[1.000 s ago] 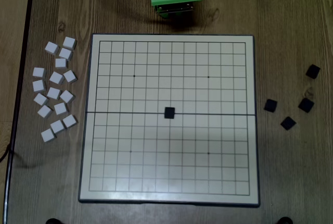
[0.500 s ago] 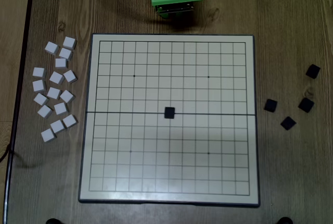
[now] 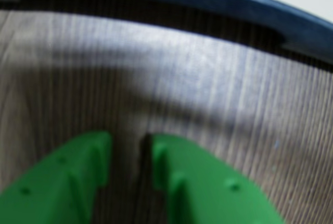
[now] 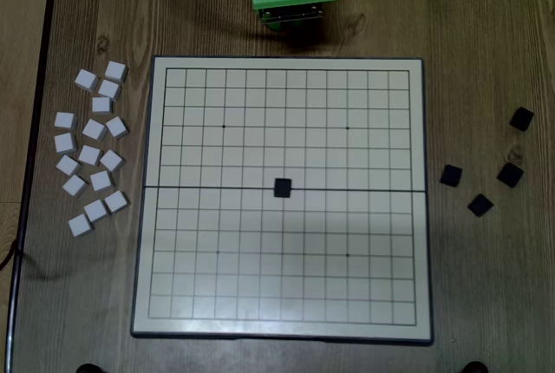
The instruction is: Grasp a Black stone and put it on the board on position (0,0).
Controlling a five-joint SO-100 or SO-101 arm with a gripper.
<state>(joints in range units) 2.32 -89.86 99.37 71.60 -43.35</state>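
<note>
My claw (image 3: 130, 153) hangs empty, fingers slightly parted, over the wooden surface (image 3: 171, 78) beside the board (image 4: 282, 199), whose centre holds one black stone (image 4: 283, 187).

Black stone (image 4: 283, 187) flat at board (image 4: 408, 260) centre.

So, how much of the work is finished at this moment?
One black stone already sits at the centre of the board. The gripper holds nothing: in the wrist view its fingers stand slightly apart over bare wood near the board's edge. Four loose black stones lie to the right in the overhead view.
</note>
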